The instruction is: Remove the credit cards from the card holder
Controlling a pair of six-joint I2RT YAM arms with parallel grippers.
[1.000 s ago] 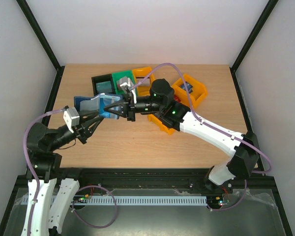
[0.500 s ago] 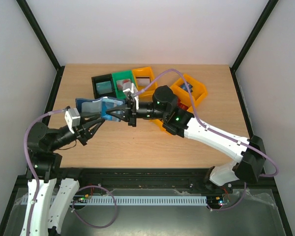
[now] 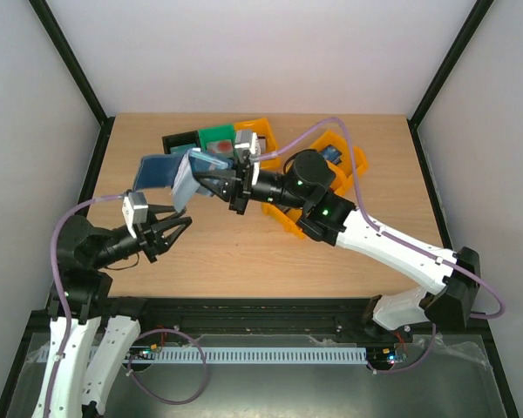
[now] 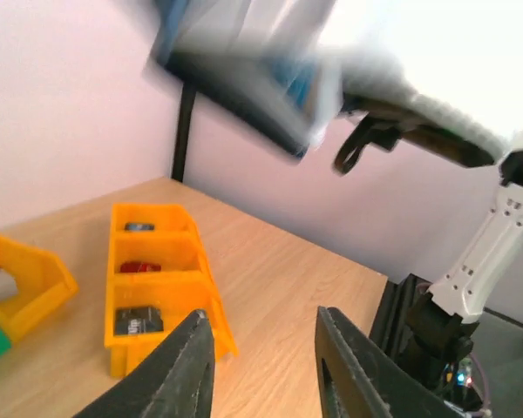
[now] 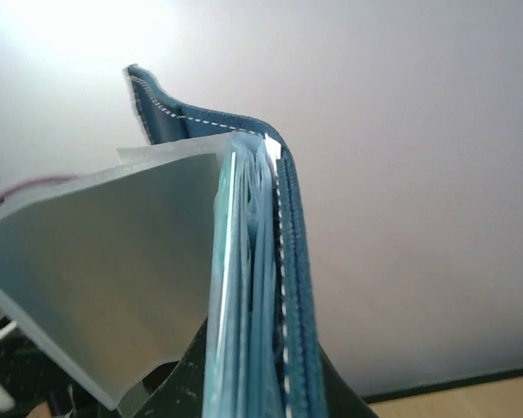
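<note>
My right gripper (image 3: 213, 185) is shut on the card holder (image 3: 164, 170) and holds it in the air over the left middle of the table. The holder hangs open, navy outside, with a lighter grey flap (image 3: 185, 185). In the right wrist view the card holder (image 5: 295, 261) shows edge-on between the fingers, with clear bluish plastic sleeves inside it and the grey flap (image 5: 113, 279) spread to the left. My left gripper (image 3: 170, 231) is open and empty, below and in front of the holder. In the left wrist view the gripper (image 4: 261, 318) points at bare wood, and the blurred holder (image 4: 244, 78) is above.
A black bin (image 3: 179, 144), a green bin (image 3: 216, 138) and an orange bin (image 3: 254, 131) stand at the back. Another orange bin (image 3: 342, 158) is at the back right. A long orange bin (image 3: 283, 219) with compartments lies under the right arm and shows in the left wrist view (image 4: 161, 287).
The right gripper has lifted the card holder up and toward the back. The left gripper has barely moved and stays just below it, jaws open.
</note>
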